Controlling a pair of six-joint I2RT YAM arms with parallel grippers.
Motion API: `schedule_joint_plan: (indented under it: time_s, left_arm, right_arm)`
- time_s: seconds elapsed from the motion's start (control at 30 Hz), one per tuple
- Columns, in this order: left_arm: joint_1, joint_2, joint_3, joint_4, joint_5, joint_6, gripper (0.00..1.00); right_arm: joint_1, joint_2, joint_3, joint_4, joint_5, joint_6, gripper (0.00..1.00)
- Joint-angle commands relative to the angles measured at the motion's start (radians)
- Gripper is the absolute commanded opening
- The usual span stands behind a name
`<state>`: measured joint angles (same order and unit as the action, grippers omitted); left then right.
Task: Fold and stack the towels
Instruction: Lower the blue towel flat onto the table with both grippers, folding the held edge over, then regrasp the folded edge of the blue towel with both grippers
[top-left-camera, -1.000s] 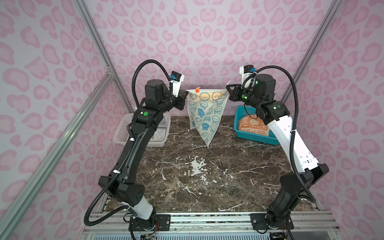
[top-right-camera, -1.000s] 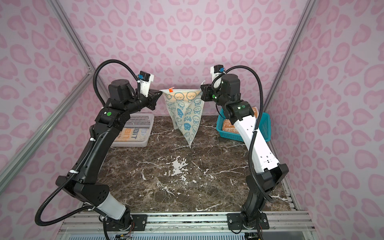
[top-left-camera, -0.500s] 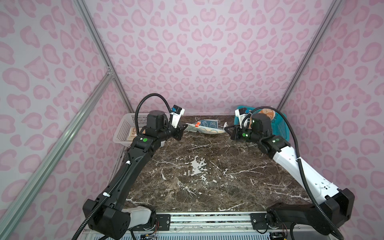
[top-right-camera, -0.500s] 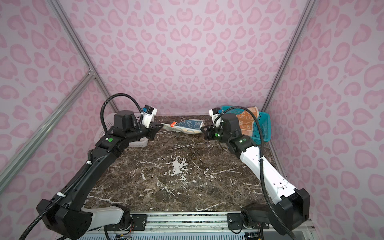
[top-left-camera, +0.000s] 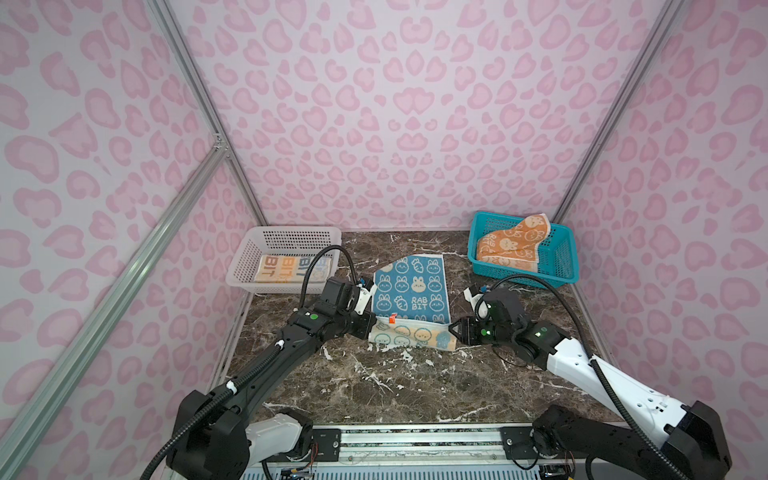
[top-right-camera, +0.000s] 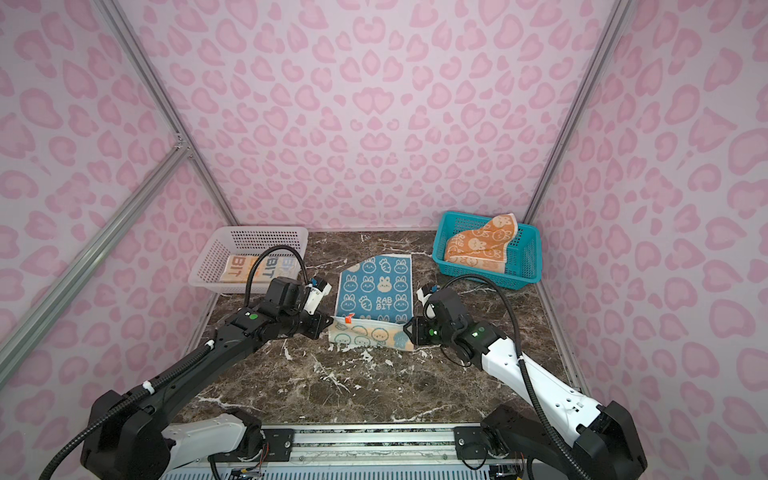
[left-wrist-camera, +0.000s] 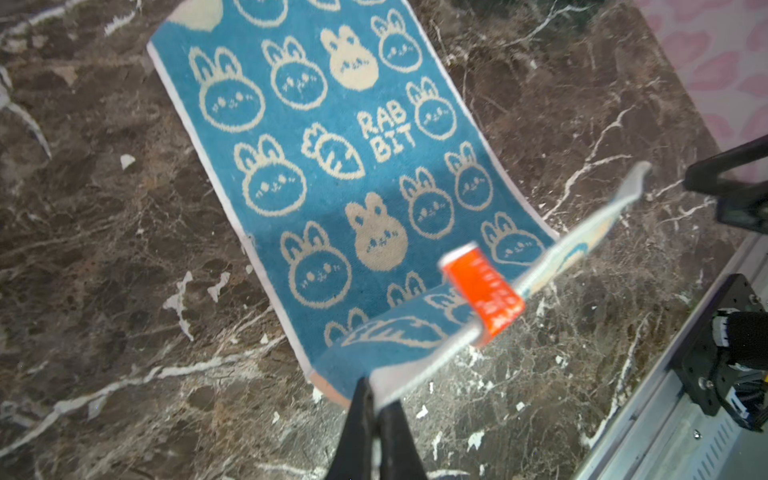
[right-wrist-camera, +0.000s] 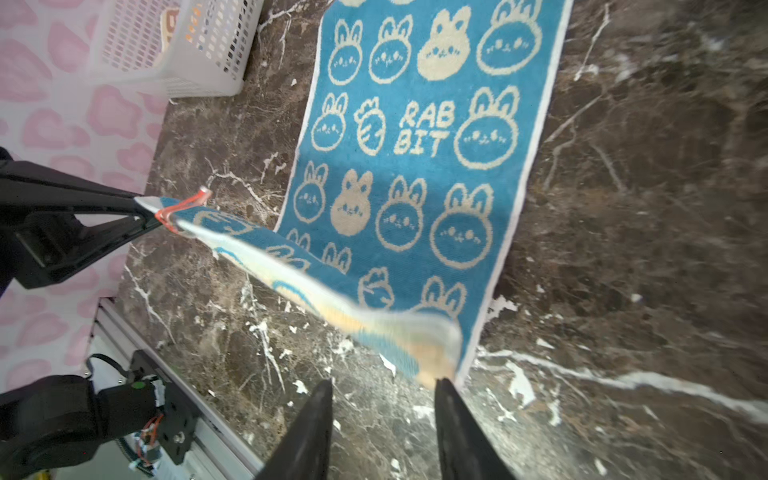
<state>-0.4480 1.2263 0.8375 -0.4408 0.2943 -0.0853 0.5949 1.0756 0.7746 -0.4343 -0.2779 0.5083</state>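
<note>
While my left end effector (left-wrist-camera: 375, 385) pinches the blue towel (top-left-camera: 409, 286), right end effector (right-wrist-camera: 382, 384) spread: cream towel (top-left-camera: 286, 268) folded, orange towel (top-left-camera: 513, 245) not.

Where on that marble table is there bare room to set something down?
Bare: the dark marble tabletop between the blue rabbit terry towel and the front metal rail. Crowded: the back, with white plastic basket and teal plastic basket.

Front tabletop (top-left-camera: 395, 386) free; teal basket (top-left-camera: 557, 266) rear R.

Lab booth: aluminium frame (top-left-camera: 191, 70), pink walls (top-left-camera: 395, 104)
</note>
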Motion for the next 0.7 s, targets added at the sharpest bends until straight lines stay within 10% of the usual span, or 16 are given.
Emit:
schedule_joint_plan:
  time_s: [0.0,0.23,0.67]
  left_arm:
    - [-0.001,0.038,-0.005,0.01,-0.004,-0.012,0.04]
    - [-0.002,0.171,0.028,0.017,0.025,-0.003,0.04]
    - [-0.002,0.302,0.091,-0.075,0.003,0.017,0.04]
  right_arm:
    - [0.003,-0.033,0.034,-0.058,0.116,-0.192,0.52]
    - [0.002,-0.046,0.064,-0.059,0.148,-0.617,0.68]
    - [-0.087,0.445,0.347,-0.249,-0.029,-0.698,0.65]
